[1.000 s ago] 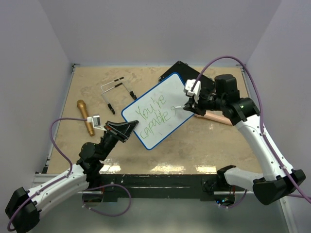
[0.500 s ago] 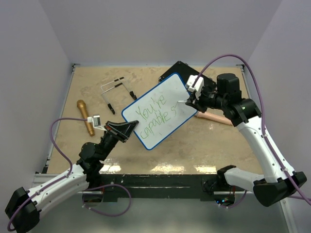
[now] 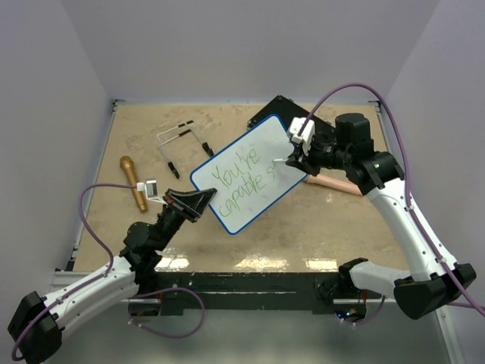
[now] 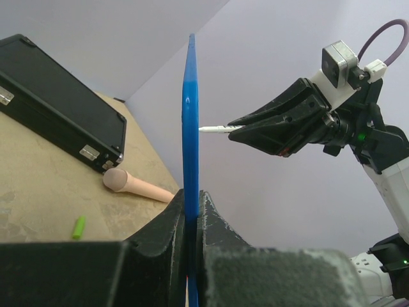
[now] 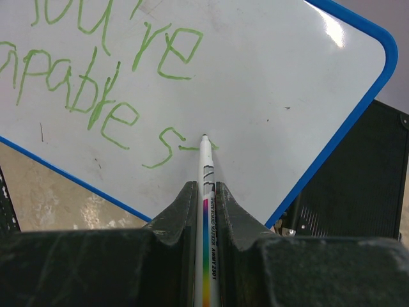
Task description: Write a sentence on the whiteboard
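On the tan table we see a black case, a peach rod just beside it and a small green cap near. Farther left lie a wire frame and a golden microphone-shaped object.

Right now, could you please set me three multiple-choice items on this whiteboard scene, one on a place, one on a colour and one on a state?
1. Where on the whiteboard does the marker tip sit?
A. Left of "You're"
B. Just right of "capable"
C. On the blue rim

2. What colour is the sentence?
A. Red
B. Black
C. Green

3. What state is the left gripper in?
A. Open, holding nothing
B. Shut on the whiteboard's edge
C. Shut on a pen

Answers: B, the right wrist view shows the tip at a stroke after "capable"; C, the letters are green; B, the left wrist view shows its fingers clamping the blue rim.
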